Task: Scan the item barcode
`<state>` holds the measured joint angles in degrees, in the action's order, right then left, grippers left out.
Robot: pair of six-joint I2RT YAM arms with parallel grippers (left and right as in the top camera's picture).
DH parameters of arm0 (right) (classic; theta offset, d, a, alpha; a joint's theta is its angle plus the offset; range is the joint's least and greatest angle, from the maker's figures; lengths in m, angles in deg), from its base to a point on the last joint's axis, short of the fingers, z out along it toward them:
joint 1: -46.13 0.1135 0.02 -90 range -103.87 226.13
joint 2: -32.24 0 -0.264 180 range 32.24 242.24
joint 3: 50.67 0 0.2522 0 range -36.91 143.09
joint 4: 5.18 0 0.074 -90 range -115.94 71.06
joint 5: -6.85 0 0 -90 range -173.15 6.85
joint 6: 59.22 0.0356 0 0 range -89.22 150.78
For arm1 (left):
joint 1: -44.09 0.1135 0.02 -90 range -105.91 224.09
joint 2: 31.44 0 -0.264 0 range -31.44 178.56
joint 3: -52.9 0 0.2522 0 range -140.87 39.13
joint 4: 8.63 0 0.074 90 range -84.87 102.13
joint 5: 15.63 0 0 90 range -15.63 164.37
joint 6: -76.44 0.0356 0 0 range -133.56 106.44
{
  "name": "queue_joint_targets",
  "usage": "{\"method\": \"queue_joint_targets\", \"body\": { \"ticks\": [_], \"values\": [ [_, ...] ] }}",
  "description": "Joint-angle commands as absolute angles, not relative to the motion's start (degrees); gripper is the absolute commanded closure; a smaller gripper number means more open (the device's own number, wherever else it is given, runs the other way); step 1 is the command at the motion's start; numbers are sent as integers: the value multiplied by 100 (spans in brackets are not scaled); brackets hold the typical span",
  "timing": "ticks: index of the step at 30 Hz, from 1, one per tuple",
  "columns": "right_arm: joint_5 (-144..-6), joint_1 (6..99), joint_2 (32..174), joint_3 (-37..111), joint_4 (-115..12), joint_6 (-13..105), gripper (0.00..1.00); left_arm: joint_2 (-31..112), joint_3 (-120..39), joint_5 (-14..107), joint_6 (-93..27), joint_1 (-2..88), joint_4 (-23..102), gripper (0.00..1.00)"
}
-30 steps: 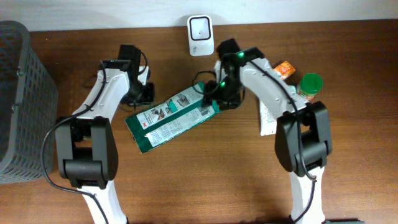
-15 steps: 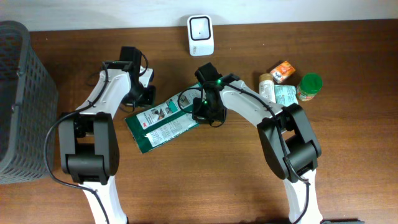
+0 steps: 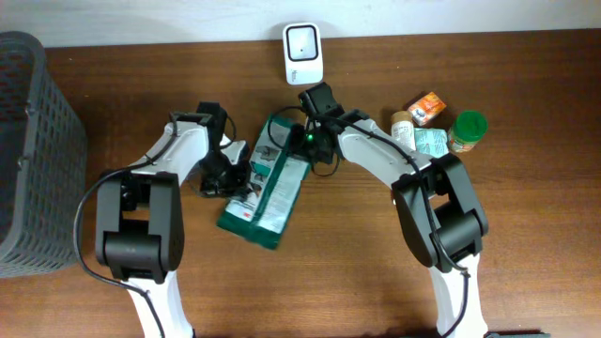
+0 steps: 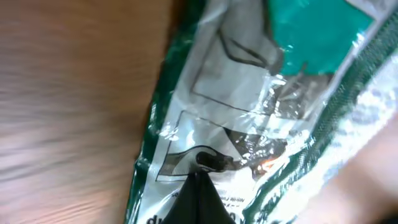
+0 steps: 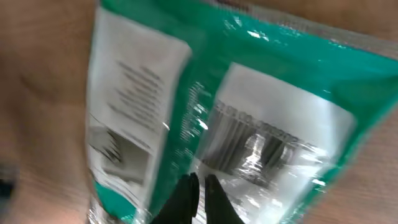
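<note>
Nearest the robot, the tabletop (image 3: 357, 282) is bare wood, so there is open room in front of the arms. The green packet (image 3: 266, 192) lies on it, slanted between the two arms. Its near end sits left of centre and its far end points towards the scanner (image 3: 302, 41).

The left tool (image 4: 196, 198) rests on the packet's left side with its fingers together. The right tool (image 5: 199, 190) sits at the far end, fingers also together, just short of the barcode (image 5: 249, 149). I cannot tell whether either has film nipped between its tips.

The step in hand looks to be bringing the barcode before the scanner. To do it well, the bars should face the scanner's window squarely. The shiny film should be pulled smooth, because wrinkles and glare cross the code, and neither tool should cover it.

The strip between packet and scanner looks free. On the far right, a white pouch (image 3: 427, 143), an orange box (image 3: 428, 105) and a jar (image 3: 468, 127) crowd the right arm's side. The basket (image 3: 28, 141) stands well apart at the left edge. The scanner sits right at the far edge, so a hard push might knock it.
</note>
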<state>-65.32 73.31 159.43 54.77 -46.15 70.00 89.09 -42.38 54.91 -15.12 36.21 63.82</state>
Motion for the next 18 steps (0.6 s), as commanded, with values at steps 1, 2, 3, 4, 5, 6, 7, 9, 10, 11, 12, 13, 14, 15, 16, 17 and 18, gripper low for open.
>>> {"method": "queue_joint_targets", "body": {
  "ticks": [1,2,3,4,5,6,7,9,10,11,12,13,14,15,16,17,18],
  "values": [
    [-6465,7302,16280,5448,-4440,7177,95,9148,-4024,4232,-1550,3418,6483,100],
    [-6449,7272,16280,5448,-4411,7142,94,9148,-4024,4101,-1550,3361,6509,100],
    [-6312,7228,16269,5485,-4394,6963,89,9148,-4024,4092,-1545,3307,6522,100],
    [-5986,7151,16254,5597,-4413,6633,80,9145,-4024,4114,-1525,3285,6500,100],
    [-5597,7025,16168,5769,-4588,6392,70,9145,-4024,4138,-1471,3293,6395,100],
    [-5357,6907,16042,5916,-4811,6187,67,9141,-4026,4131,-1399,3318,6308,100],
    [-5072,6776,15862,6062,-5104,5953,64,9132,-4039,4133,-1244,3372,6142,100],
    [-4839,6509,15469,6322,-5799,5636,57,9102,-4162,4136,-988,3479,5928,100],
    [-4731,6321,15222,6410,-6350,5236,53,9067,-4301,4136,-747,3525,5869,100],
    [-4734,6179,15063,6412,-6757,5031,51,9036,-4444,4293,-653,3538,5845,100],
    [-4738,6076,14993,6412,-7115,4913,50,9010,-4553,4520,-656,3538,5834,100],
    [-4736,5965,14990,6408,-7624,4893,50,8988,-4662,4710,-656,3538,5832,100],
    [-4738,5917,15006,6366,-7841,4766,50,8951,-4809,4927,-653,3538,5832,100],
    [-4801,5919,15012,6228,-7924,4688,50,8903,-4937,5185,-649,3538,5775,100],
    [-4799,5932,15012,6097,-7887,4681,50,8872,-4966,5331,-579,3538,5661,100],
    [-4808,5962,15038,5922,-7782,4681,50,8863,-4966,5384,-437,3538,5545,100],
    [-4799,6004,15076,5726,-7666,4688,50,8874,-4962,5377,-361,3536,5491,100]
  ]
}}
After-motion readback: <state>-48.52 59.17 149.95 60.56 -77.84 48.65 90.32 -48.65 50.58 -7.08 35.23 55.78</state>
